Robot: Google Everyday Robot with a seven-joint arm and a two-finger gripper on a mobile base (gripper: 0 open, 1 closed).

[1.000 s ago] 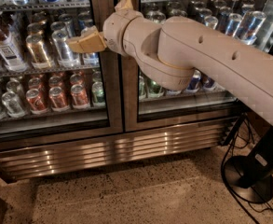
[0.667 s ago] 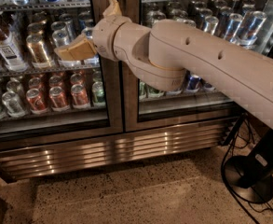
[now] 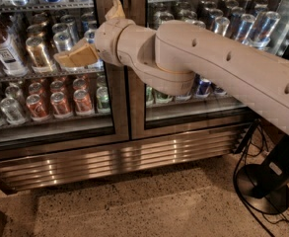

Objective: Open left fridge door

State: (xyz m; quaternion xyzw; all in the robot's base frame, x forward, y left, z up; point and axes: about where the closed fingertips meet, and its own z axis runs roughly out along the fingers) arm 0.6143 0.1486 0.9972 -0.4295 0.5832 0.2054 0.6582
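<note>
The fridge (image 3: 114,159) fills the view, a steel two-door cooler with a ribbed grille along its base. Its left fridge door (image 3: 50,127) is shut, and bottles and cans stand on wire shelves behind the glass. My arm reaches in from the right, across the centre posts. My gripper (image 3: 87,31) hangs in front of the left door's glass near its right frame, at the middle shelf. It is open, with one tan finger (image 3: 75,56) pointing left over the cans and the other pointing up at the frame. Nothing is held. I cannot tell whether the fingers touch the door.
The right door (image 3: 208,107) is shut too, with blue and silver cans behind it. A black stand base (image 3: 262,186) with trailing cables sits on the floor at the lower right. Speckled floor (image 3: 134,206) lies in front of the fridge.
The arm has swung left. The gripper has moved slightly left and down in front of the left door's glass.
</note>
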